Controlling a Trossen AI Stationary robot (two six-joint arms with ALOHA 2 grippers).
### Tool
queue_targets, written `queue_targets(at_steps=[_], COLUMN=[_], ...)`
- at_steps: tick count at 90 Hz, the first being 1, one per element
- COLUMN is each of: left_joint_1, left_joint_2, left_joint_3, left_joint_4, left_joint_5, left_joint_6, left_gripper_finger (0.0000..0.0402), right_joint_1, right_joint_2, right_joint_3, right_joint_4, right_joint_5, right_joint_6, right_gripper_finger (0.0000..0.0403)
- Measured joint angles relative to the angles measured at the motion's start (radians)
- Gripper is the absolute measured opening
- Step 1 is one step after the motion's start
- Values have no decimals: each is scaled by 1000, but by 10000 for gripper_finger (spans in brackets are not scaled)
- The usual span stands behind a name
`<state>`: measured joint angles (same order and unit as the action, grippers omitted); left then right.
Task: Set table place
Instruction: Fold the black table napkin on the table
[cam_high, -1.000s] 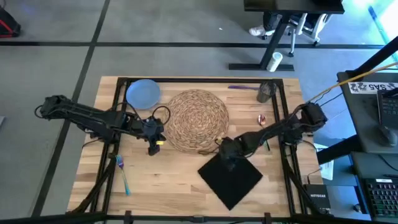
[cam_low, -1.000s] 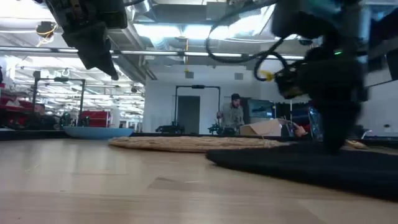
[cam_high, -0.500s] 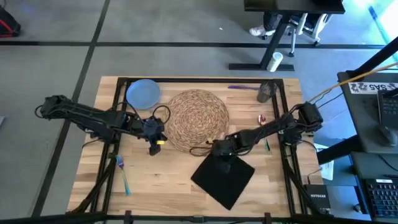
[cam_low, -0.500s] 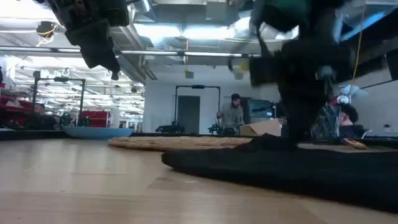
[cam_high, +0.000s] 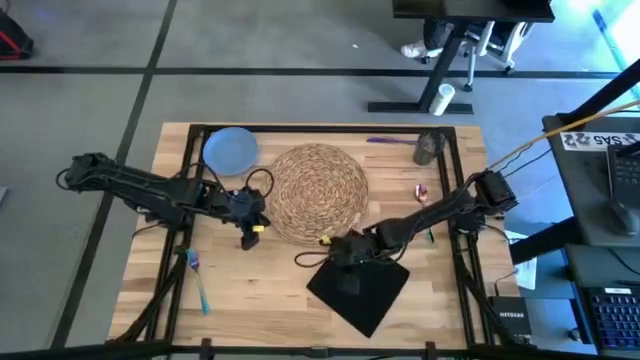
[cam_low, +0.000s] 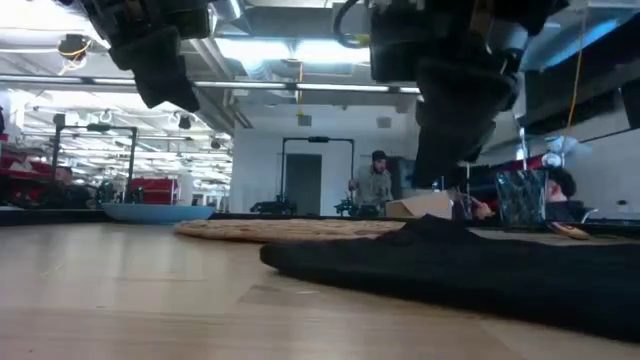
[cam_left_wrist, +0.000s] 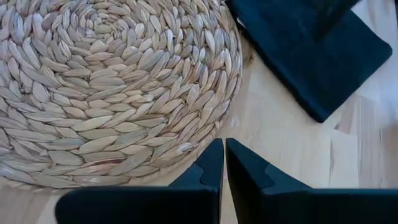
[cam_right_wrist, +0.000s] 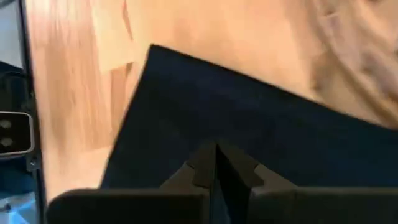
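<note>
1. The black napkin (cam_high: 358, 287) lies flat on the desk (cam_high: 250, 300), just beside the near edge of the round straw placemat (cam_high: 318, 192). One corner of the napkin almost touches the placemat.
2. The right hand (cam_high: 345, 252) is seen over the napkin's corner nearest the placemat. Its fingers (cam_right_wrist: 205, 165) are pressed together. Whether cloth is pinched between them cannot be told.
3. The left hand (cam_high: 247, 237) hangs over the desk at the placemat's other side, with its fingers (cam_left_wrist: 211, 165) closed on nothing.
4. The napkin is judged to be soft, light and floppy. It would sag and fold if lifted by one corner. It is best pinched at an edge or corner, or dragged flat along the wood.
5. The blue plate (cam_high: 230, 150) sits beside the placemat's far edge. It is judged to be hard and smooth, so it could slip. It should be gripped by its rim.
6. The teal fork (cam_high: 200, 288) lies well apart from the placemat, near the desk's front. It is thin and low, so it should be taken across its handle.
</note>
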<state>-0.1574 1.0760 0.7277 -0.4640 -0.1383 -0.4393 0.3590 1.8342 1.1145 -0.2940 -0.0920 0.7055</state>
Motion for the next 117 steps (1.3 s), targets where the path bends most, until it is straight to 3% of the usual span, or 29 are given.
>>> queue_targets(at_steps=[31,70,91,117], left_joint_1=[0,0,0,0], left_joint_2=[0,0,0,0], left_joint_3=[0,0,0,0], left_joint_4=[5,5,7,51], left_joint_5=[0,0,0,0], left_joint_6=[1,1,1,1], left_gripper_finger=[1,1,1,1], right_joint_1=[124,278,303,302], right_joint_2=[81,78,77,78], right_joint_3=[0,6,6,5], right_joint_4=[33,-204,-313,-483], right_joint_5=[-86,-168,-174,-173], right_joint_6=[151,279,365,349], right_gripper_finger=[0,0,0,0])
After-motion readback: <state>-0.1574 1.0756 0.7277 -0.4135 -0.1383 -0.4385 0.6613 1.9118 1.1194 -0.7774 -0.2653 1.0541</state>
